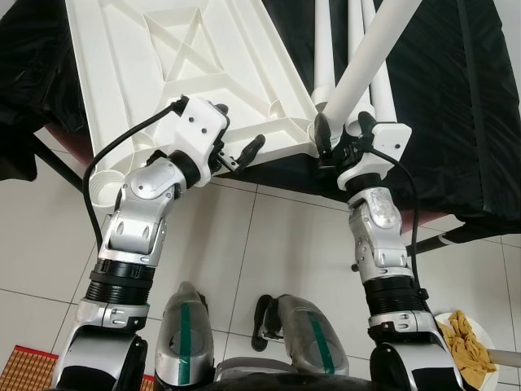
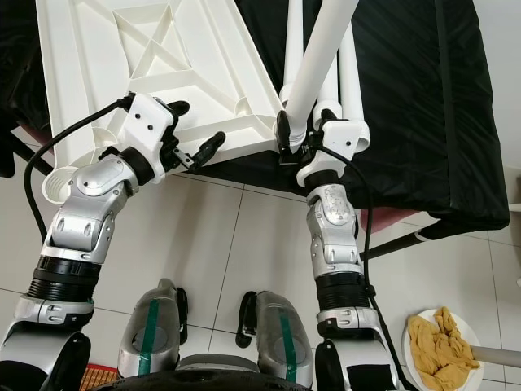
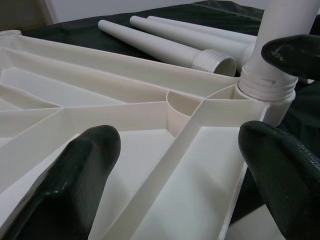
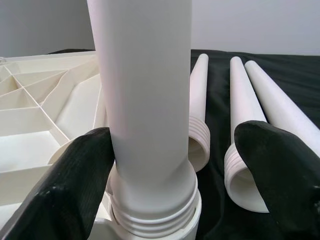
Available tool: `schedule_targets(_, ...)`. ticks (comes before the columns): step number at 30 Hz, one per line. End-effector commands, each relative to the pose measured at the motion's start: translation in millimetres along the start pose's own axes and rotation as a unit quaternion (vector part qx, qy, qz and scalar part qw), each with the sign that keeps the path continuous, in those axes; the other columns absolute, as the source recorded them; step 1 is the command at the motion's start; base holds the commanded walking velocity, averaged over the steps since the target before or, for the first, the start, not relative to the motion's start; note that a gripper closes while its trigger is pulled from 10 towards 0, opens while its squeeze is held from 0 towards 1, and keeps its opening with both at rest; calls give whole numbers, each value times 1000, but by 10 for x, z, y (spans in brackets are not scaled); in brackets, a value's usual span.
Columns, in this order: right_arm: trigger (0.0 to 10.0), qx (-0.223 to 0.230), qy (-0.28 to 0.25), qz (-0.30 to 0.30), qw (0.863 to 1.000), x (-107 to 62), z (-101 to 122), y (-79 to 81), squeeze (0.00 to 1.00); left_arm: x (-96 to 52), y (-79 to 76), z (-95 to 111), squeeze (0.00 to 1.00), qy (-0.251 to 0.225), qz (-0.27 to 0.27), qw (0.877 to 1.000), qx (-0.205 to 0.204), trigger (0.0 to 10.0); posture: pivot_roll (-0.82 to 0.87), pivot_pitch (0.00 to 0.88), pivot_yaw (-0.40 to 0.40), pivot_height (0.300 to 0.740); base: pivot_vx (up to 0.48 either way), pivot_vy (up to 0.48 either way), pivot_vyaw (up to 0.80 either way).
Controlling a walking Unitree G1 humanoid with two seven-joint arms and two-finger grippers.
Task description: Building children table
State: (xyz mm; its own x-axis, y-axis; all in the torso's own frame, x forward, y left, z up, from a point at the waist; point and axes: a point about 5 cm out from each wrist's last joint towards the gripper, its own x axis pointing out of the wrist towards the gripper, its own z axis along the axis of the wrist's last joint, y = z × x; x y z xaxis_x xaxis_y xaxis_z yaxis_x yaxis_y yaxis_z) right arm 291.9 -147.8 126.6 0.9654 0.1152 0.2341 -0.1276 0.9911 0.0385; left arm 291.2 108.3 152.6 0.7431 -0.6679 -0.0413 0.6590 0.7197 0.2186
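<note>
Right wrist view, first: found the right gripper (image 4: 172, 150) straddling the upright leg (image 4: 145, 90), one finger pressed against it, the other standing apart, so spread and not clamped. Saw the leg's threaded foot seated in the corner socket (image 3: 265, 90) of the upturned tabletop (image 1: 163, 57); could not tell how deep the thread had gone. Noted the leg leaning away from the robot in the head views instead of standing square. Found the left gripper (image 1: 240, 129) hovering over the tabletop's near edge just beside that corner, fingers apart, holding nothing.

Judged the chief risk to be a cross-thread: turning a tilted leg could jam the ridges. Judged also that, with one finger free, the leg might tip out of the socket or slip round without being turned. Feared the tabletop sliding on the cloth, with nothing pinning it, and nudging the spare legs (image 1: 326, 49) lying side by side just beyond the corner.

Saw everything laid on a black cloth (image 1: 440, 98) over a raised surface, hanging down at the front. Below, pale tile floor (image 1: 269, 244), a woven mat (image 1: 24, 366) at the left, a plate (image 2: 407, 338) of yellowish crumpled stuff at the right.
</note>
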Motion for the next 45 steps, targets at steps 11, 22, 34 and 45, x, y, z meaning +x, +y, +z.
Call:
schedule_targets(11,10000,19,-24,23,999,30,113,-24,0,27,180,118,0,-24,103,994,9,10000,56,69,-69,740,0,0,0)
schedule_targets(22,10000,50,-23,108,993,-19,269,-188,0,9,-81,194,0,-38,18,999,-3,10000,60,57,-70,740,0,0,0)
schedule_targets(34,10000,21,31,205,978,-36,425,-630,0,-72,-321,344,0,-42,-84,995,17,10000,56,55,-63,740,0,0,0)
schedule_targets(45,10000,12,85,287,954,-170,354,-604,0,-79,-290,380,0,-41,-86,995,19,10000,54,57,-63,740,0,0,0)
